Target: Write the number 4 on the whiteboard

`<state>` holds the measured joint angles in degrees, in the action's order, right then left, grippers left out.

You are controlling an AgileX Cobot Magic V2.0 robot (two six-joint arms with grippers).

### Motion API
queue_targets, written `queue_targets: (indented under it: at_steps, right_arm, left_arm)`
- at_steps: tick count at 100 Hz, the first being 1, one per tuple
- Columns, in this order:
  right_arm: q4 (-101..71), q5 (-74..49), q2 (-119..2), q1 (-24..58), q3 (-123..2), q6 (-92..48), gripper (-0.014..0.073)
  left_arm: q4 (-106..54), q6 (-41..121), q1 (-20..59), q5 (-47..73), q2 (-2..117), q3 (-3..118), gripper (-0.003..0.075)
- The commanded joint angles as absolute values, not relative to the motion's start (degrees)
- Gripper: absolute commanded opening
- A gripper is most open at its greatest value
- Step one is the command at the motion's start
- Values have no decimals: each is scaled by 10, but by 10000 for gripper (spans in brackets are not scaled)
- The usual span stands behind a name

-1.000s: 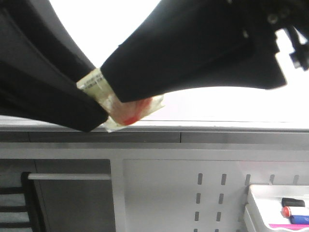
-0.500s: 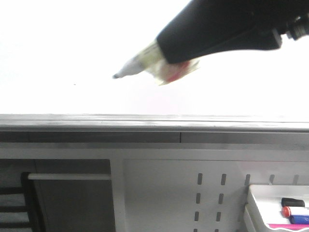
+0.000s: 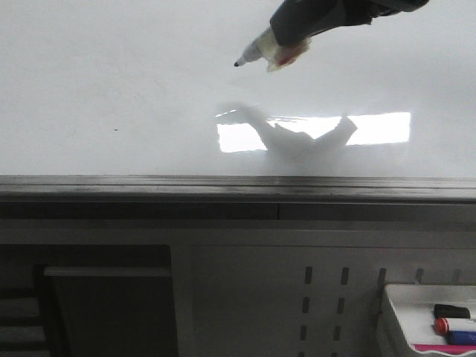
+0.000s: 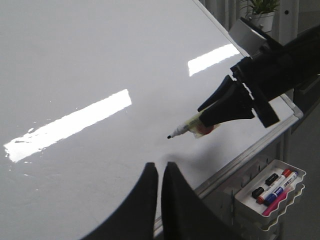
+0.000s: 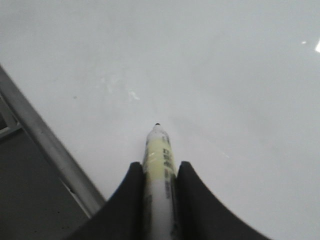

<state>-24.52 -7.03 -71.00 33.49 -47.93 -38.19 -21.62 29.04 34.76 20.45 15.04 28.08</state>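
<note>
The whiteboard [image 3: 111, 97] is a large glossy white board with a grey edge rail [image 3: 238, 186] and a bright rectangular reflection. No number 4 shows on it; the surface is blank. My right gripper [image 5: 159, 167] is shut on a marker [image 5: 159, 165] with a white and yellow body and a black tip. In the front view the marker [image 3: 256, 52] points left, its tip close over the board at the upper middle. It also shows in the left wrist view [image 4: 187, 126]. My left gripper [image 4: 160, 167] is shut and empty, near the board's edge rail.
A white tray [image 3: 428, 320] with several spare markers hangs on the grey perforated panel [image 3: 297, 297] below the board at the right. It also shows in the left wrist view [image 4: 272, 187]. A potted plant [image 4: 260, 10] stands beyond the board.
The right arm has moved up and away across the board with the marker, from the lower rail to the upper middle. The dark arm parts that filled the front view have cleared.
</note>
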Motion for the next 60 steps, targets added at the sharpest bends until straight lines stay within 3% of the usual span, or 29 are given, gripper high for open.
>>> queue_targets:
  at_steps: [1,24,60]
  right_arm:
    - [-251,-29,-714,312,-512,-382,-45]
    - [-251,-28,-738,280,-515,-382,-45]
    - [-284,-69,-769,298,-515,-382,-45]
  left_arm:
    - [-236,284,346,167,151,292,-20]
    - [-238,284,346,168,150,292,-20]
    - [-238,284,346,168,150,292,-20]
